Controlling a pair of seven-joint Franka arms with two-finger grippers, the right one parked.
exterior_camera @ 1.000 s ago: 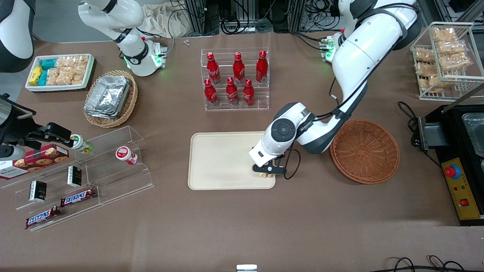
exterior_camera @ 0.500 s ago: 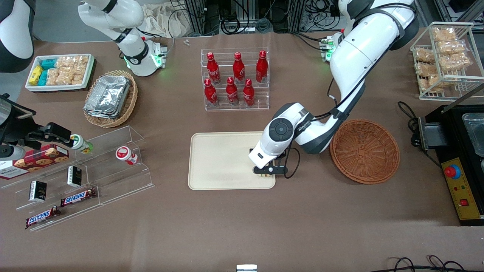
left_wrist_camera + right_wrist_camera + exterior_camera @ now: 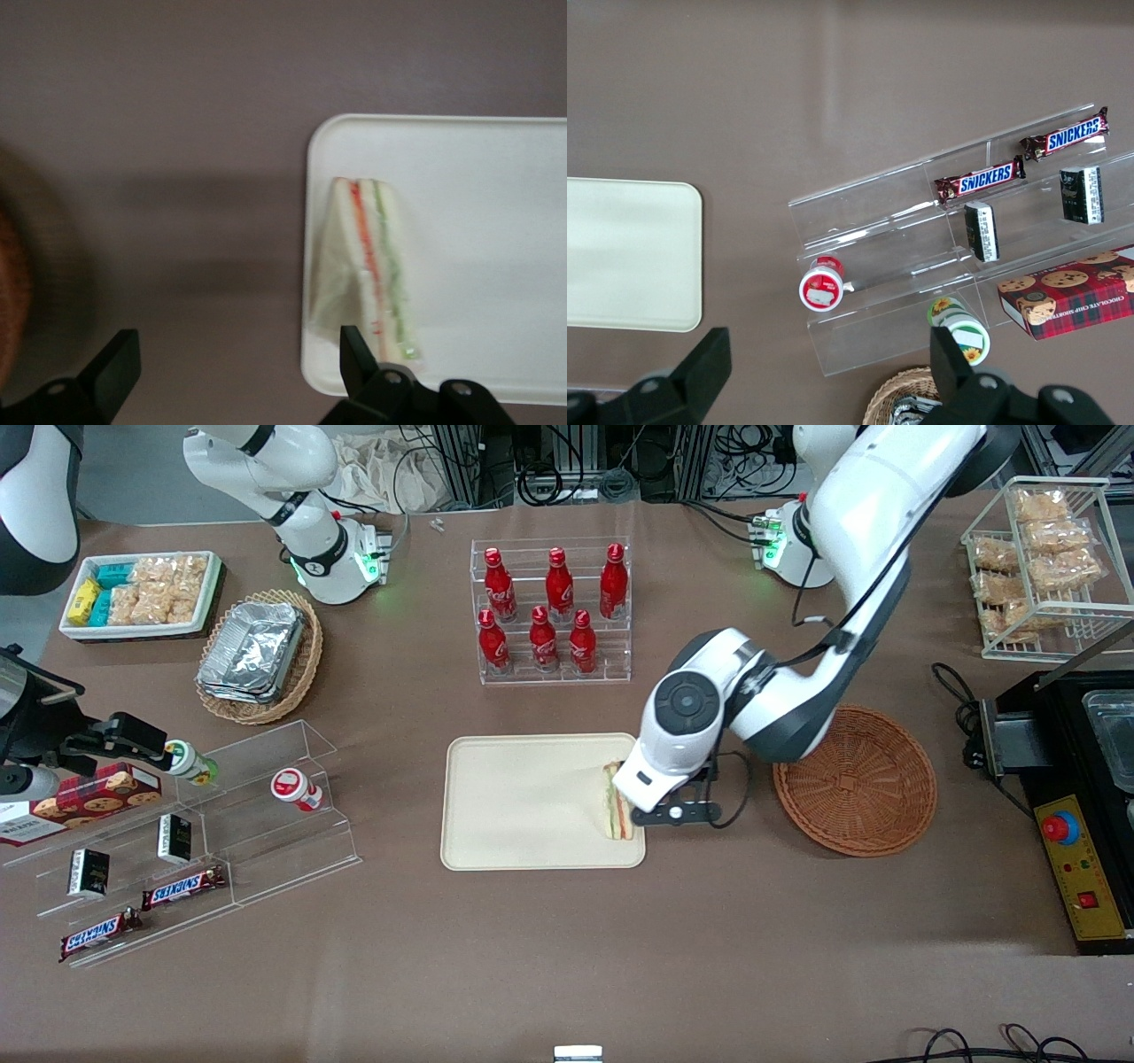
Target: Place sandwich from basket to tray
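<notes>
You have the sandwich [image 3: 615, 802] lying on the tray [image 3: 523, 802], at the tray's end nearest the working arm and close to the rim there. Its striped filling edge, green, orange and red, faces up toward the cameras, and in the left wrist view the sandwich [image 3: 368, 266] sits just inside the tray's [image 3: 478, 177] rounded rim, with bare tray surface stretching away from it.

Your gripper [image 3: 675, 811] hangs above the table just off that same end of the tray, between the tray and the basket [image 3: 855, 779]. Its fingers are spread wide and grip nothing: in the left wrist view the gripper [image 3: 235, 376] shows one dark fingertip over the brown tablecloth [image 3: 177, 133] and the other over the tray rim beside the sandwich's corner, with a broad gap between them. That fingertip does not touch the sandwich; it is raised well above it.

The basket stands on the table toward the working arm's end, near the tray but apart from it, and nothing shows inside it. The white arm's wrist crosses above the gap between basket and tray.

Farther from the front camera than the tray stands a clear rack of red bottles [image 3: 551, 611]. Toward the parked arm's end lie a paler basket of foil containers [image 3: 257, 655], a white bin of snack packets [image 3: 142, 593], and a clear stepped shelf [image 3: 221, 824] with chocolate bars and small jars.
</notes>
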